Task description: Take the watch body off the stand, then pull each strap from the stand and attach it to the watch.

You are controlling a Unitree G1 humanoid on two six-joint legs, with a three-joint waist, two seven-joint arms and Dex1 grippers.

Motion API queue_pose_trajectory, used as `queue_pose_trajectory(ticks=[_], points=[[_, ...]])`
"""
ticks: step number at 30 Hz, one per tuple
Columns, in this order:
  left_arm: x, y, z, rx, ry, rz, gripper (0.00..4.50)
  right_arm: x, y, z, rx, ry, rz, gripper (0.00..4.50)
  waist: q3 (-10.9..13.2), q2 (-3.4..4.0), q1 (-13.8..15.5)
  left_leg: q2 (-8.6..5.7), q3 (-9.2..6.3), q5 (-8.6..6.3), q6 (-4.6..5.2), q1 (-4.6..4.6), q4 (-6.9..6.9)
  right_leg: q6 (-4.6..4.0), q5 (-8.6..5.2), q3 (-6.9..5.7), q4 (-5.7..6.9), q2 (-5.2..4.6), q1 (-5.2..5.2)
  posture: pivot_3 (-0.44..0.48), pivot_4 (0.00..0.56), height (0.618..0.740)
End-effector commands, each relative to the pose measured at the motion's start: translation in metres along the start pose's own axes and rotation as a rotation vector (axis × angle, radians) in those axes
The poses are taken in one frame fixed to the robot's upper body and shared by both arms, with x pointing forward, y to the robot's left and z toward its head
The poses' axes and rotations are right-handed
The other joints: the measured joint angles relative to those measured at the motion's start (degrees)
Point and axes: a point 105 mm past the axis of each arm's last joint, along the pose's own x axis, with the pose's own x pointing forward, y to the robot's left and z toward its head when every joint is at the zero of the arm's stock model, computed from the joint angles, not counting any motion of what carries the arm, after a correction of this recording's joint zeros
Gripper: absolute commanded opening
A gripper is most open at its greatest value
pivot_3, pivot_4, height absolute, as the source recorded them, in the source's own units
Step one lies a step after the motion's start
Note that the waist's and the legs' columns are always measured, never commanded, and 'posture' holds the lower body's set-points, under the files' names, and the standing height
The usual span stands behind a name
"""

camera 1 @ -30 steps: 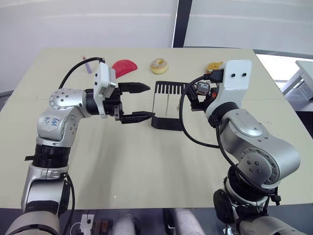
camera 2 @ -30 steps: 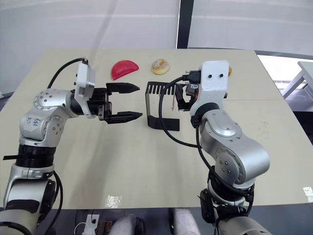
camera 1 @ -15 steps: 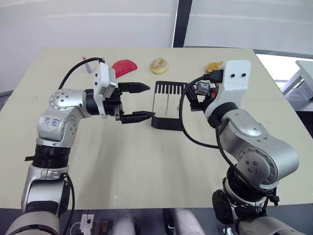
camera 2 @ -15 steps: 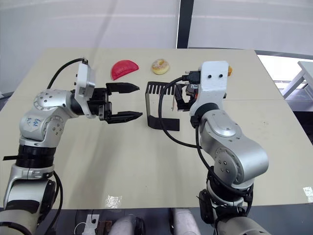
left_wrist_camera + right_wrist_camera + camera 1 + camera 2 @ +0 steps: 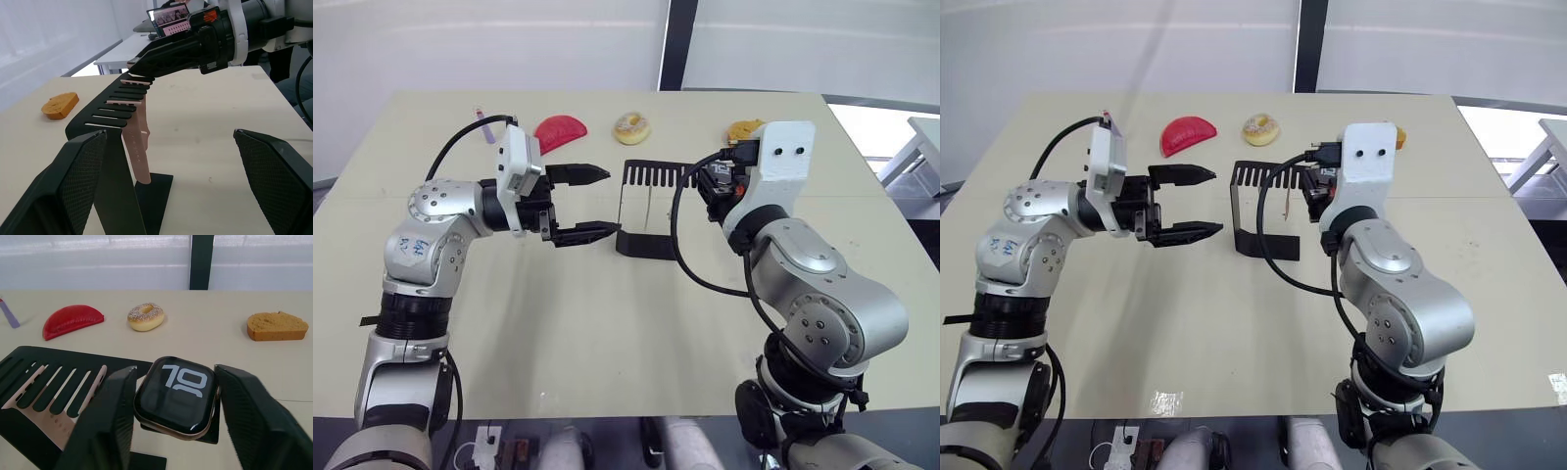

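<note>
Right wrist view: right gripper (image 5: 174,396) clamps square black silvery-rimmed watch body (image 5: 176,395) to lift it off black slotted sheet-metal stand (image 5: 49,377); left gripper (image 5: 589,203) gapes beside pale pink straps (image 5: 136,147), ready to pull.

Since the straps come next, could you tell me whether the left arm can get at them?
Probably yes: the left gripper is open beside the stand, and the straps hang unobstructed in its slots.
</note>
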Motion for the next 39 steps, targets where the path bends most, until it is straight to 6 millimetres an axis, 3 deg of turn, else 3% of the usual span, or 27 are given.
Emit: queue_pose_trajectory(ticks=[1, 27, 33, 39], points=[[-0.003, 0.000, 0.014, 0.057, -0.022, 0.010, 4.50, -0.002, 0.002, 0.009, -0.002, -0.044, 0.013, 2.24, 0.00, 0.00, -0.11, 0.00, 0.00, 0.00, 0.00, 0.00, 0.02, 0.00, 0.00, 0.00, 0.00, -0.01, 0.01, 0.000, 0.150, 0.737], [0.000, -0.001, 0.015, 0.065, -0.040, 0.011, 4.50, -0.009, 0.002, 0.026, -0.055, -0.108, 0.069, 2.24, 0.00, 0.00, -1.06, 0.00, -0.02, 0.00, 0.01, -0.02, 0.09, 0.01, 0.01, -0.01, 0.03, 0.00, 0.02, 0.000, 0.150, 0.737], [-0.002, -0.007, 0.020, 0.035, -0.052, -0.023, 4.50, -0.025, -0.012, 0.036, -0.145, -0.140, 0.147, 2.24, 0.00, 0.00, -0.93, -0.01, -0.04, -0.01, 0.02, -0.03, 0.09, 0.01, 0.01, -0.02, 0.01, -0.01, 0.03, 0.000, 0.150, 0.737], [-0.007, -0.035, 0.017, -0.037, -0.014, -0.162, 4.50, -0.057, -0.032, 0.027, -0.221, -0.089, 0.330, 2.24, 0.01, 0.00, -0.89, -0.01, -0.07, -0.03, 0.06, -0.03, 0.04, 0.04, 0.02, -0.03, -0.05, 0.00, 0.06, 0.000, 0.150, 0.737]])
